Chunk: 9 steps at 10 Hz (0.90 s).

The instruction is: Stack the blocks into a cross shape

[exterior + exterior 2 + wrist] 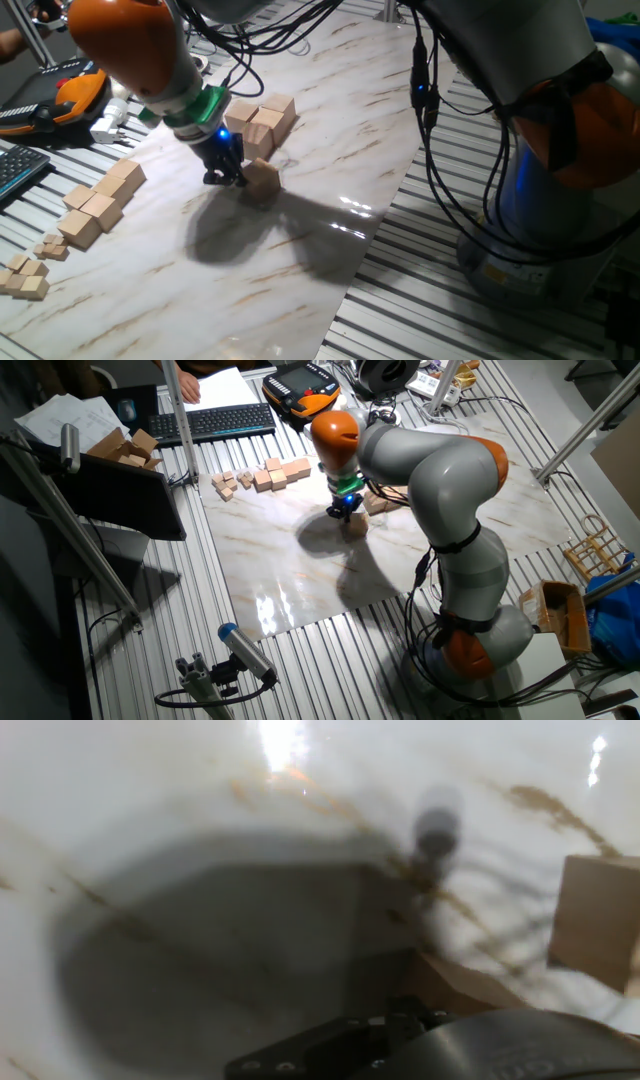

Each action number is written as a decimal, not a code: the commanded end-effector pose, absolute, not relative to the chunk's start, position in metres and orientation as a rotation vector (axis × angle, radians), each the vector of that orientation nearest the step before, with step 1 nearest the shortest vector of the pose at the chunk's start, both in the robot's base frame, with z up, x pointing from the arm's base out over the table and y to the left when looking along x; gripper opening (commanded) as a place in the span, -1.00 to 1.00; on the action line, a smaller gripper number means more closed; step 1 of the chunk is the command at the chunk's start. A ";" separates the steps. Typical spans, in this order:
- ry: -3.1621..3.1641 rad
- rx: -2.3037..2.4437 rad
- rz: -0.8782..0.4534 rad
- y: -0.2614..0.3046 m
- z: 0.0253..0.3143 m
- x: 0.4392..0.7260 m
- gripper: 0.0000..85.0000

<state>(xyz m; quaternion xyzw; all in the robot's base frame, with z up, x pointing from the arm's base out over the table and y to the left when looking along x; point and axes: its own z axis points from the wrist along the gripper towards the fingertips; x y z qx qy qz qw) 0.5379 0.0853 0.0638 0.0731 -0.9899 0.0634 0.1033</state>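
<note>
One tan wooden block (263,183) lies alone on the marble board, slightly tilted; it also shows in the other fixed view (357,526). My gripper (226,180) points down right beside its left side, fingertips near the board (345,513). I cannot tell whether the fingers are open or shut. Several more blocks (262,122) sit clustered just behind it (380,503). In the hand view, one block (455,985) shows partly behind the gripper body and another (598,920) at the right edge.
A row of joined tan cubes (100,203) and small cubelets (27,275) lie at the board's left edge (280,472). A keyboard (215,422), a teach pendant (70,95) and cables lie beyond the board. The arm's base (560,200) stands to the right.
</note>
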 end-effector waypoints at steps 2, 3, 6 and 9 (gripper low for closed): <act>-2.925 0.233 0.176 0.075 0.062 0.541 -1.00; -2.928 0.242 0.181 0.071 0.061 0.542 -1.00; -2.923 0.277 0.163 0.058 0.064 0.544 -1.00; -2.917 0.301 0.160 0.049 0.065 0.545 -1.00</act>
